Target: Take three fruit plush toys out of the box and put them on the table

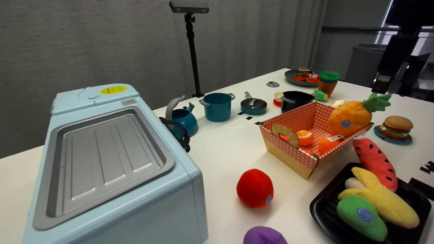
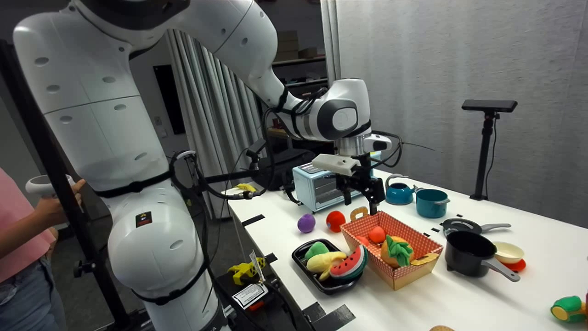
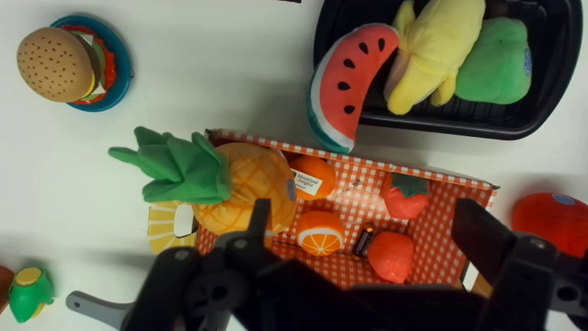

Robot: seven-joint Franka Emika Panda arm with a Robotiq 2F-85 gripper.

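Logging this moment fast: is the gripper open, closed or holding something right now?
Gripper: open, its fingers wide apart in the wrist view, holding nothing.

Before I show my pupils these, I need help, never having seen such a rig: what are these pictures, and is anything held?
The machine is a white robot arm; its dark two-fingered tool hangs open above a red-checked box, holding nothing. Two pictures come from outside it; the third looks down from its wrist. Inside the box are a pineapple, leaning out over one end, oranges and strawberries, all toys. On the white table, a black tray carries a banana, a green toy and a watermelon slice jutting past its edge. Nearby are a round red toy and a teal pot.
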